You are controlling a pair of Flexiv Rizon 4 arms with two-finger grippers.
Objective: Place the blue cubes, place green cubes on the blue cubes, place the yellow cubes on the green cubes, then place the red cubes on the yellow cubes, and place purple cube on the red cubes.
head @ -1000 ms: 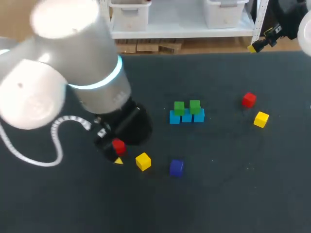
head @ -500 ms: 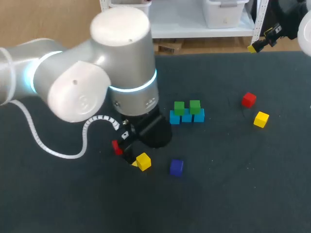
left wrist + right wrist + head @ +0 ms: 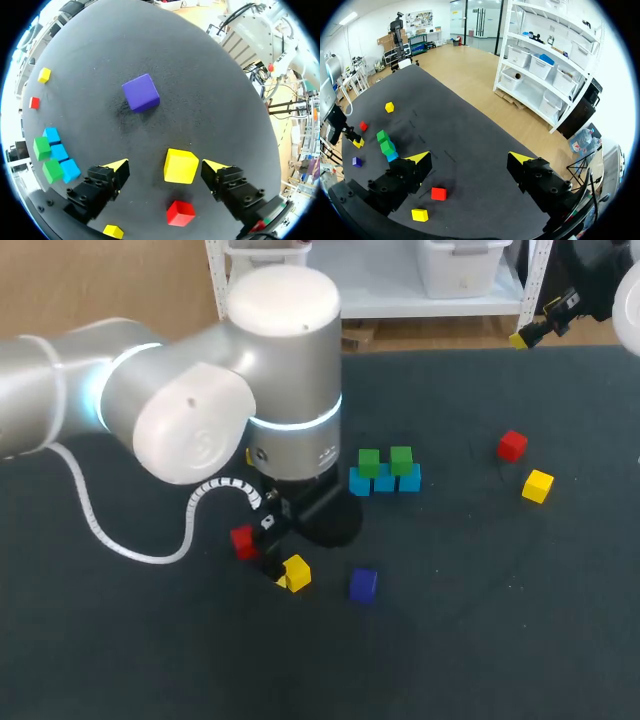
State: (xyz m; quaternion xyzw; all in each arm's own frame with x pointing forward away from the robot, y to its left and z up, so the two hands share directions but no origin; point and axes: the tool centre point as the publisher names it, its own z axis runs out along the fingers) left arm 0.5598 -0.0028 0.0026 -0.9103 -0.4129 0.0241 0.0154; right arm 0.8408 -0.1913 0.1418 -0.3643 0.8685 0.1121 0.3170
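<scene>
well, the dark table [image 3: 480, 640] is the biggest thing in view, and my left arm [image 3: 200, 410] comes next, bent low over it with my left gripper [image 3: 165, 166] pointed down at the surface. my right gripper [image 3: 470, 159] hangs high above the table, fingers spread wide with nothing between them.

off to one side of my left gripper, well beyond the finger on that side, stand three blue cubes [image 3: 60, 152] in a touching row, with two green cubes [image 3: 47, 159] on top of them (the green ones sit side by side).

between my left fingers, which are spread wide, rests a yellow cube [image 3: 180, 166] flat on the table. one fingertip is just beside it, the other stands clearly apart from it, so i have hold of nothing. the purple cube [image 3: 141, 92] lies ahead of the gripper, apart from the yellow one. a near red cube [image 3: 180, 212] sits just behind the yellow cube, under my wrist. a second yellow cube [image 3: 113, 231] lies behind the other finger. far past the blue row lie a far red cube [image 3: 34, 102] and a far yellow cube [image 3: 44, 75], near each other but apart.
</scene>
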